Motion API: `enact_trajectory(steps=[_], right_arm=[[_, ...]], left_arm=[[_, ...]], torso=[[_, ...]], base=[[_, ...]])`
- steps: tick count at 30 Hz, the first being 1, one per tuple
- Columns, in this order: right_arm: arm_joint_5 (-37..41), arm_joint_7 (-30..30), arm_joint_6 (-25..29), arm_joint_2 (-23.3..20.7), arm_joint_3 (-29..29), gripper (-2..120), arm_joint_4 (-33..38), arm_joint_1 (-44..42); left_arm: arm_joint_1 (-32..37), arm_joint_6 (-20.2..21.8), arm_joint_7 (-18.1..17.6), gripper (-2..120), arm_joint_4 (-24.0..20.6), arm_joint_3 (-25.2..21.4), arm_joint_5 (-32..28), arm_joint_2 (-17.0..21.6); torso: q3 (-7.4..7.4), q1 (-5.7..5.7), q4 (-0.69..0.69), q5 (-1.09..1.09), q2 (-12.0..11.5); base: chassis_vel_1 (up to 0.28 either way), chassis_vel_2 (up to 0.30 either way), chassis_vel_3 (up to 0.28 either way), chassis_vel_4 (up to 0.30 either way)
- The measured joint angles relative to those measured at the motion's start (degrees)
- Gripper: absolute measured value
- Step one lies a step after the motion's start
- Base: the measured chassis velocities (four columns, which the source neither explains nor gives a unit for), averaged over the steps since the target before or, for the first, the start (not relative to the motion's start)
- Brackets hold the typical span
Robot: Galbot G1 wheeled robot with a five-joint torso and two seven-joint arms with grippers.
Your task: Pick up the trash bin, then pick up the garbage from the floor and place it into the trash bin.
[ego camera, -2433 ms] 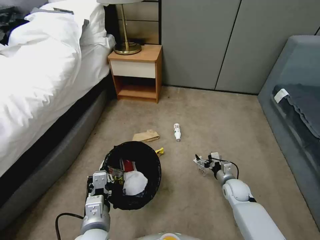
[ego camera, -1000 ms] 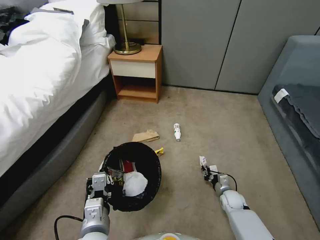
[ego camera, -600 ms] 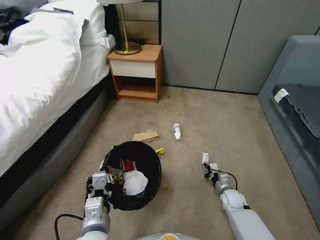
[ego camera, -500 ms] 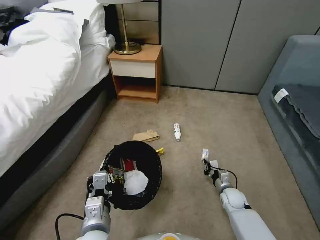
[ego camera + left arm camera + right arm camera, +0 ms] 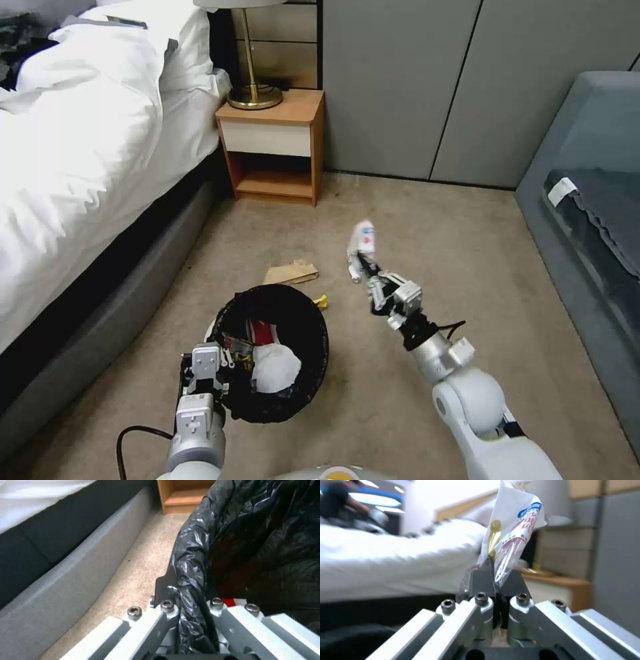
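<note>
Since a moment ago, lifted well clear of the carpet and swung toward the bin: right gripper [image 5: 365, 261], fingers pinched shut on a small white printed wrapper [image 5: 364, 235], now raised to the right of the rim. On the left, left gripper [image 5: 212, 373] clamped narrow on the near rim of the trash bin [image 5: 313, 319], held off the floor, black liner inside, with a crumpled white tissue [image 5: 273, 367], a red carton and a dark wrapper already in it. Carrying step in hand, probably; next, wrapper over the opening before release, with brown paper bag [image 5: 292, 271], yellow wrapper [image 5: 321, 302] and small bottle [image 5: 355, 270] left on the carpet beyond.
</note>
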Motion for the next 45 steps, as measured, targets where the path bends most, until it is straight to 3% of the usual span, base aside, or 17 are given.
enact_trajectory(steps=[6, 15, 20, 31, 33, 38, 45], right_arm=[[-0.1, 0.1, 0.4, -1.3, -7.0, 0, 1.8, -3.2], [-6.4, 1.3, 2.2, -0.7, -15.2, 0, -6.7, -2.8], [-7.1, 1.5, 2.2, 0.0, -15.9, 0, -10.3, -1.4], [-7.5, 3.6, 1.2, 1.2, -16.4, 0, -16.1, 1.3], [-7.8, 3.7, 1.0, 1.2, -16.5, 15, -16.3, 1.4], [-7.8, 3.7, 0.8, 1.1, -16.5, 28, -16.2, 1.4], [-7.8, 3.8, 0.3, 0.5, -16.3, 58, -15.1, 0.8]], left_arm=[[0.0, 0.1, 0.0, 1, -0.1, -0.1, 0.0, 0.3], [0.1, 0.4, 0.1, 1, -0.5, 0.4, 0.9, 0.2], [0.3, 0.4, 0.1, 1, -0.9, 0.5, 1.0, 0.1], [1.1, 0.4, 0.1, 1, -1.4, 1.1, 1.4, -0.1], [1.1, 0.3, 0.1, 1, -1.4, 1.1, 1.4, 0.0], [1.1, 0.3, 0.1, 1, -1.4, 1.0, 1.4, 0.0], [0.6, 0.3, 0.2, 1, -1.3, 1.0, 1.2, 0.1]], torso=[[0.00, 0.00, -0.01, -0.01, 0.0], [0.01, 0.00, 0.00, 0.01, 0.0], [0.00, 0.00, 0.01, -0.08, 0.0], [0.01, 0.00, 0.00, 0.03, 0.0], [0.01, 0.00, -0.01, 0.03, 0.0], [0.01, 0.00, 0.00, 0.05, 0.0], [0.01, 0.00, -0.01, 0.04, 0.0]], base=[[0.000, 0.000, 0.000, 0.000], [0.000, 0.000, 0.000, 0.000], [0.000, 0.000, 0.000, 0.000], [0.000, 0.000, 0.000, 0.000], [0.000, 0.000, 0.000, 0.000], [0.000, 0.000, 0.000, 0.000], [0.000, 0.000, 0.000, 0.000]])
